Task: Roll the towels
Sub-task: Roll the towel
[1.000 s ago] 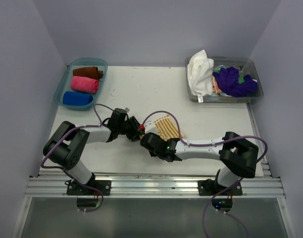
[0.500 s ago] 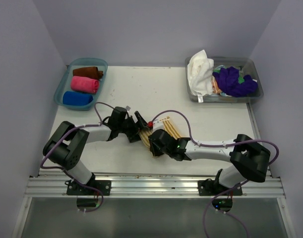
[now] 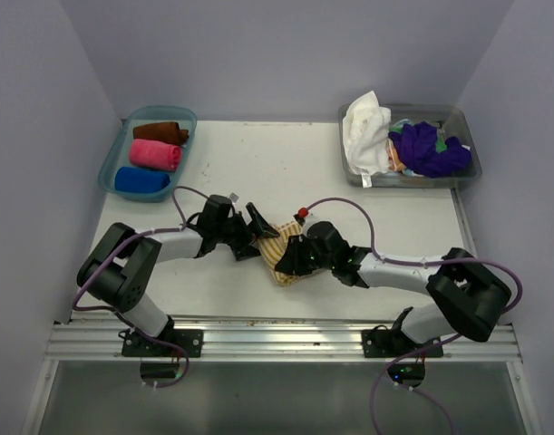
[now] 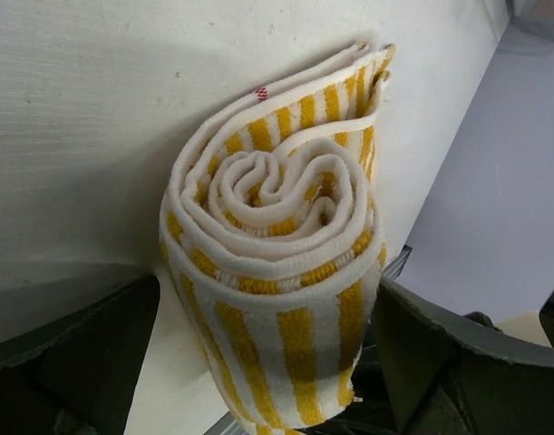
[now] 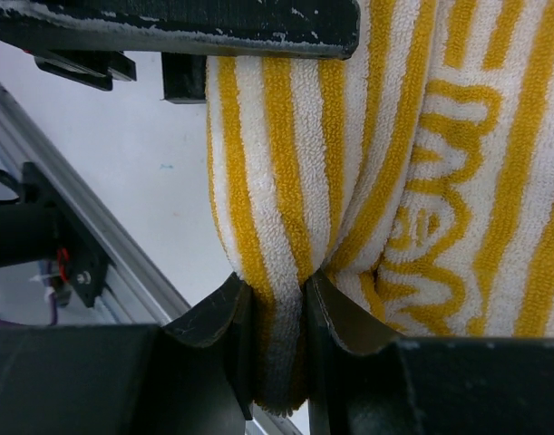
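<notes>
A mustard-yellow towel with white stripes point(image 3: 282, 250) lies rolled on the table between my two arms. The left wrist view shows its spiral end point(image 4: 277, 236) facing the camera. My left gripper point(image 3: 256, 233) is open, and its fingers point(image 4: 86, 353) stand wide on either side of the roll without pressing it point(image 4: 267, 299). My right gripper point(image 3: 293, 259) is shut on a pinched fold of the same towel point(image 5: 286, 136) at the roll's near side point(image 5: 277, 313). One finger of the left gripper point(image 5: 186, 23) crosses the top of the right wrist view.
A blue tray point(image 3: 109, 169) at the back left holds a brown roll point(image 3: 160, 132), a pink roll point(image 3: 155, 155) and a blue roll point(image 3: 141, 180). A clear bin point(image 3: 413, 182) at the back right holds loose white point(image 3: 365, 136) and purple point(image 3: 428, 148) towels. A metal rail point(image 3: 277, 340) runs along the near edge.
My left gripper has opened wide off the towel. My right gripper has turned, and the striped towel, spread behind it before, is now a compact roll.
</notes>
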### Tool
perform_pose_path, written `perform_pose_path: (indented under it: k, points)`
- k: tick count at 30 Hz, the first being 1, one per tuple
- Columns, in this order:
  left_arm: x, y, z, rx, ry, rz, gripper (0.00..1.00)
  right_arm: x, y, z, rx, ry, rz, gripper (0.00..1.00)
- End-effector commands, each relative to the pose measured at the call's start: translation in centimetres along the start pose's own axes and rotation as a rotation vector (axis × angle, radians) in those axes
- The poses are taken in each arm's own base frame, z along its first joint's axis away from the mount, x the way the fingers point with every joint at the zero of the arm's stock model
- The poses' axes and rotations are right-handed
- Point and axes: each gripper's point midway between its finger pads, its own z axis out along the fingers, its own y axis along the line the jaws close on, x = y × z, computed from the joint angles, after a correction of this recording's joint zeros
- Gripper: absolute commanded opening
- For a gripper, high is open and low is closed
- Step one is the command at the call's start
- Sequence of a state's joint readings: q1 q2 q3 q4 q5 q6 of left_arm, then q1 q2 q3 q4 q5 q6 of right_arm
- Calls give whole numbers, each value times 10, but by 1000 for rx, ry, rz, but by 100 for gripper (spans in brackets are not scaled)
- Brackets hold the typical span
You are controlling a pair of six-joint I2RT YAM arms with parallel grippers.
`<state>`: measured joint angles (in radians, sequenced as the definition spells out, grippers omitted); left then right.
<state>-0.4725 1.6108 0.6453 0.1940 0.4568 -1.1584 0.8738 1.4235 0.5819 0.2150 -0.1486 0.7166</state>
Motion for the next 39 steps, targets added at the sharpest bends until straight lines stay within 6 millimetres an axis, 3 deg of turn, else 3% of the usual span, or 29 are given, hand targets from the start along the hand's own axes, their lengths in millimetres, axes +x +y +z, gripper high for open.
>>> perform_pose_path:
  k: [1, 5, 8, 9, 11, 12, 19, 22, 23, 26, 27, 29, 30, 33, 34, 35, 36, 37, 38, 39]
  points:
    - [-1, -7, 0, 24, -14, 39, 99, 2, 25, -3, -155, 29, 89, 0]
    - [-2, -7, 2, 26, -16, 38, 94, -4, 25, -4, -237, 10, 185, 0]
    - [-2, -8, 2, 27, -18, 40, 91, 4, 22, -3, -283, 35, 292, 0]
    - [-2, -8, 2, 27, -18, 40, 90, -4, 27, -4, -330, 10, 302, 0]
    - [-2, -7, 2, 23, -20, 39, 88, 5, 18, -1, -333, 31, 393, 0]
    - [-1, -6, 2, 22, -18, 37, 87, -5, 23, -4, -385, -9, 401, 0]
    - [0, -3, 4, 14, -12, 30, 79, -5, 21, -6, -535, -34, 611, 0]
    - [-1, -2, 6, 4, -12, 23, 67, 6, 9, 1, -511, -21, 642, 0]
    - [0, -2, 6, 0, -10, 22, 59, 6, 7, 2, -501, -25, 643, 0]
    - [-1, -1, 8, -19, -5, 20, 50, 9, 6, 1, -492, -23, 637, 1]
    - [-2, -2, 9, -20, -5, 19, 50, 7, 6, -1, -491, -33, 629, 15]
    - [-1, 0, 8, -36, 0, 10, 48, 14, -2, 2, -440, -19, 633, 32]
    - [-2, -1, 8, -41, -1, 8, 47, 14, -6, 2, -412, -31, 632, 48]
    - [-3, 2, 6, -82, 3, 8, 43, 23, -18, 3, -301, -16, 596, 70]
    - [-1, 9, 6, -119, 9, 6, 43, 13, -9, -4, -315, -49, 525, 72]
    - [-2, 8, 5, -128, 7, 11, 43, 32, -20, -2, -218, 17, 528, 72]
    - [-1, 10, 4, -151, 14, 7, 43, 35, -21, -3, -179, 28, 500, 74]
    - [0, 14, 4, -176, 20, 4, 43, 18, -19, -3, -136, -33, 416, 76]
    - [0, 14, 3, -178, 19, 5, 44, 35, -20, -14, -35, 31, 373, 77]
    - [0, 15, 3, -180, 18, 5, 44, 29, -21, -20, 20, 9, 267, 80]
